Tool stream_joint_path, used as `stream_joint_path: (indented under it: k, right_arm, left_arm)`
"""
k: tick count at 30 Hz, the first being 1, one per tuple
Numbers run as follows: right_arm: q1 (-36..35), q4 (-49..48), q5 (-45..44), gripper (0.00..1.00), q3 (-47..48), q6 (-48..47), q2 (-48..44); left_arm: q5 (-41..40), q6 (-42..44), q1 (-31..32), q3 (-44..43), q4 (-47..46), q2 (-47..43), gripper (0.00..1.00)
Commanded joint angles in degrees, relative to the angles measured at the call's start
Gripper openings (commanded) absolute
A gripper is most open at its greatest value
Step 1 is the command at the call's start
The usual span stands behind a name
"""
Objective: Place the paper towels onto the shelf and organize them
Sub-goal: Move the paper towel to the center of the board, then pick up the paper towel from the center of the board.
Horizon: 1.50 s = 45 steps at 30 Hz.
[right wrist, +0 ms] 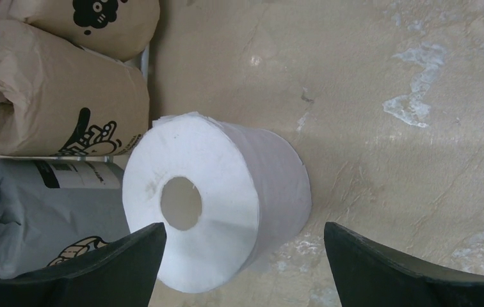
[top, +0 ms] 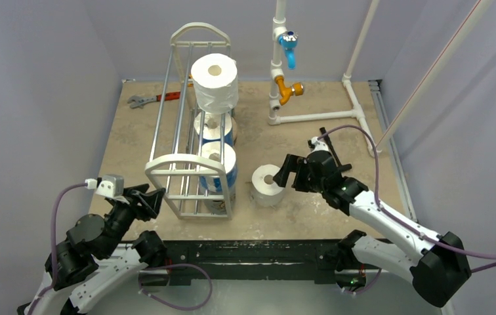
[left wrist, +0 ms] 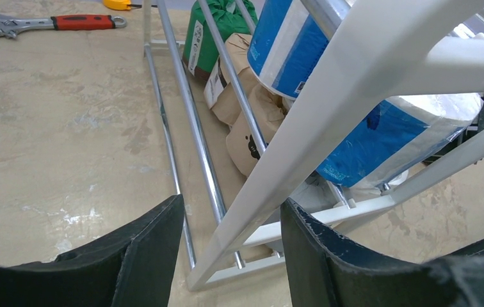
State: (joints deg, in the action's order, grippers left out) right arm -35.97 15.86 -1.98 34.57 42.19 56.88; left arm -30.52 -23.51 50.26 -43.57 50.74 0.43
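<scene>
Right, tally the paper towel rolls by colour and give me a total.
Plain white rolls: 2
Blue-white rolls: 2
Printed tan rolls: 2
Green roll: 1
Grey roll: 1
Total: 8

**Two arms out, both grippers parted**

The left arm (top: 94, 239) sat folded low on its own side, elbow bunched close to the base. The left gripper (top: 152, 199) pointed forward and to the right, jaws partly apart. The right arm (top: 390, 220) stretched diagonally forward and to the left (far more extended than its partner). The right gripper (top: 289, 176) had its fingers (right wrist: 98, 268) spread wide.
</scene>
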Motion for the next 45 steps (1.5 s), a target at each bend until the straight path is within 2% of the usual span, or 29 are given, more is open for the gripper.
stream_joint_path:
  k: [1,13,20,25,30,34,41,45]
  right_arm:
    - [0.2,-0.2,-2.2,0.95,3.8,-0.2,0.3]
    - [0.2,-3.3,1.8,0.80,3.6,-2.4,10.7]
    - [0.2,-1.6,0.4,0.46,5.0,-2.8,8.1]
    - [0.2,5.1,-2.8,0.34,10.7,-4.9,2.1]
    - [0.2,12.8,-4.6,0.32,21.6,-7.3,-4.2]
    - [0.2,17.0,-6.2,0.31,33.2,-9.3,-5.1]
    - [0.2,12.7,-3.9,0.31,44.7,-9.3,-6.0]
    - [0.2,9.8,2.4,0.31,48.7,-7.9,-3.9]
  left_arm:
    - [-1.0,-0.9,0.0,-1.0,-0.7,-3.4,0.56]
    - [-1.3,-1.3,0.0,-0.7,0.1,-4.0,0.56]
    - [-1.3,-1.4,0.0,-0.9,0.1,-3.8,0.56]
    - [-1.3,-1.4,0.1,-1.2,-0.1,-3.7,0.56]
    - [-1.2,-1.4,0.0,-1.7,-0.1,-3.1,0.56]
    - [-1.3,-1.5,0.0,-1.9,-0.4,-2.9,0.56]
    - [-1.7,-2.2,0.0,-1.7,-0.5,-2.7,0.57]
    - [-1.9,-2.4,0.0,-1.8,-0.5,-2.4,0.56]
